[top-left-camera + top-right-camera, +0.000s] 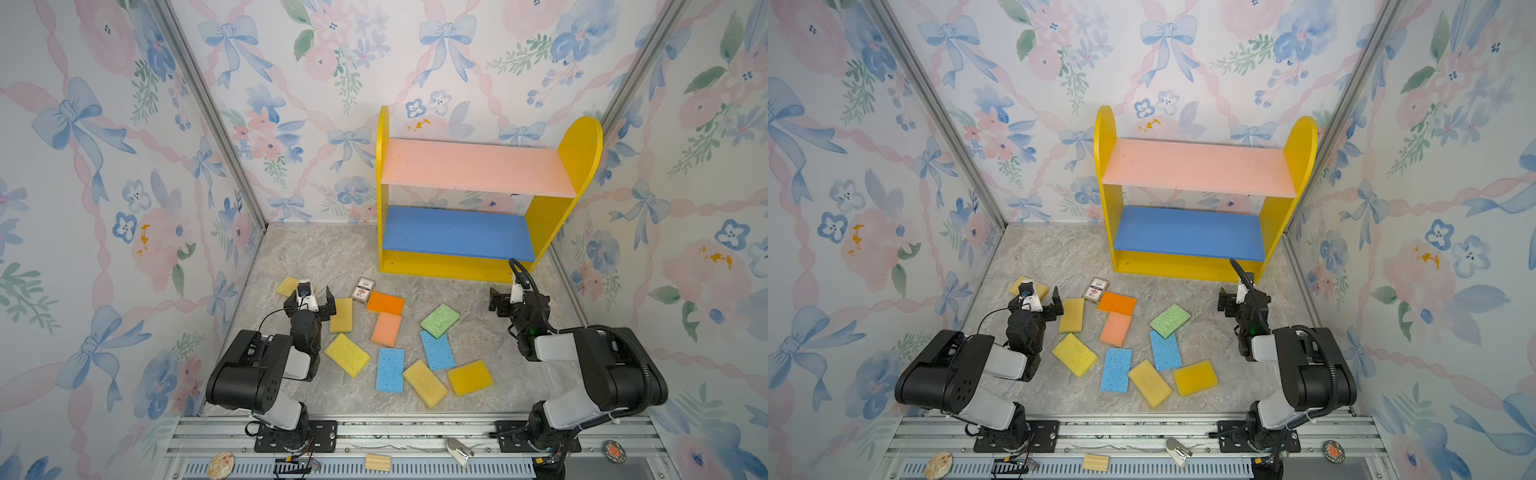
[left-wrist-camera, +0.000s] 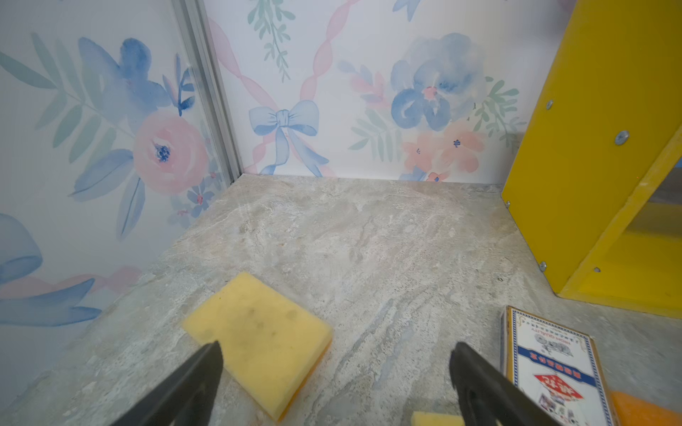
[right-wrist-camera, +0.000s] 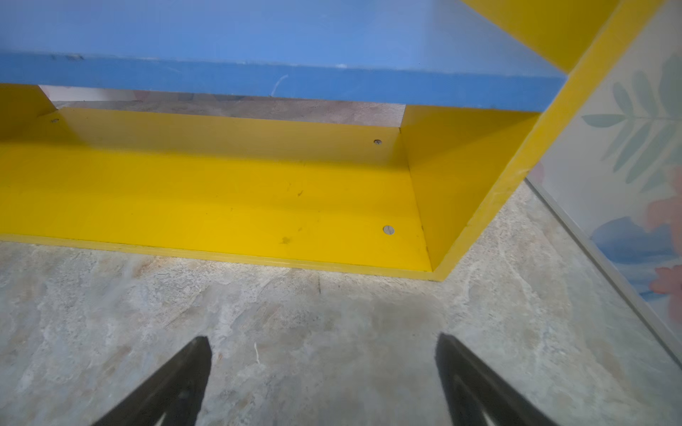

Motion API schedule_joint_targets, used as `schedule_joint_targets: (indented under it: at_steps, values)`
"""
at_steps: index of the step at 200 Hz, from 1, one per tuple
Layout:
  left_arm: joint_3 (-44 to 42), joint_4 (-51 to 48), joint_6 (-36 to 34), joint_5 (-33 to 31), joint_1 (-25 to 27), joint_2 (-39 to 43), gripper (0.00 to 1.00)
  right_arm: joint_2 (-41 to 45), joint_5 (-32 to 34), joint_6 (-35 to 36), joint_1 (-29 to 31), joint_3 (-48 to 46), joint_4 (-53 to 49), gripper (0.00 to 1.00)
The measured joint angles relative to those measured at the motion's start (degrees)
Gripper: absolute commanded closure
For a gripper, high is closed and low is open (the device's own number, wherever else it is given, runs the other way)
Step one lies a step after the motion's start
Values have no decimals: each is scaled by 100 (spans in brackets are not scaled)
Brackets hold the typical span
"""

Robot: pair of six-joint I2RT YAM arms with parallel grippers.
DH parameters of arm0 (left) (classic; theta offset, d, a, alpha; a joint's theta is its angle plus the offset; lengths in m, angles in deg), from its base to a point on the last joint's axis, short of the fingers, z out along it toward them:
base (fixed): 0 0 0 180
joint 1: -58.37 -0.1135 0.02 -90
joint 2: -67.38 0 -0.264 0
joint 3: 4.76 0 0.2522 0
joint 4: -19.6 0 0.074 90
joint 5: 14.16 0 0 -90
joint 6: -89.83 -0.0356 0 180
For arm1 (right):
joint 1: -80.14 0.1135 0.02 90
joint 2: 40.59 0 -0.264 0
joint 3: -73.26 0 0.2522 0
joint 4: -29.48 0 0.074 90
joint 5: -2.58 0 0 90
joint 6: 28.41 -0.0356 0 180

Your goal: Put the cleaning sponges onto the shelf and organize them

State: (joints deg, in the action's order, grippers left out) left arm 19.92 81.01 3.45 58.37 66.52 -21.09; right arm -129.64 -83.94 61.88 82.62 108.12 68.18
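Several cleaning sponges lie flat on the floor in both top views: orange (image 1: 385, 302), peach (image 1: 387, 329), green (image 1: 439, 320), two blue (image 1: 390, 370) (image 1: 437, 350), and yellow and mustard ones (image 1: 347, 354) (image 1: 424, 383). The shelf (image 1: 579, 145) stands at the back right with its pink and blue boards bare. My left gripper (image 1: 311, 300) (image 2: 334, 354) is open, low over the floor beside a mustard sponge (image 2: 258, 339) that sits nearest the left wall. My right gripper (image 1: 513, 295) (image 3: 323, 346) is open over bare floor just before the shelf's yellow bottom board (image 3: 221, 203).
A small printed card box (image 1: 363, 289) (image 2: 553, 369) lies between the left gripper and the orange sponge. Floral walls close in on three sides. Bits of clutter sit on the metal rail (image 1: 415, 432) in front, by the arm bases.
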Motion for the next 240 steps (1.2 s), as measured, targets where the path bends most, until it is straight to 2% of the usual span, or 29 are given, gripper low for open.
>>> schedule_joint_targets:
  at_steps: [151,240]
  values:
    - [0,0,0,0,0,0,2,0,-4,-2,-7,0,-2,3]
    - [0,0,0,4,-4,0,2,0,-282,-24,-164,2,-2,3]
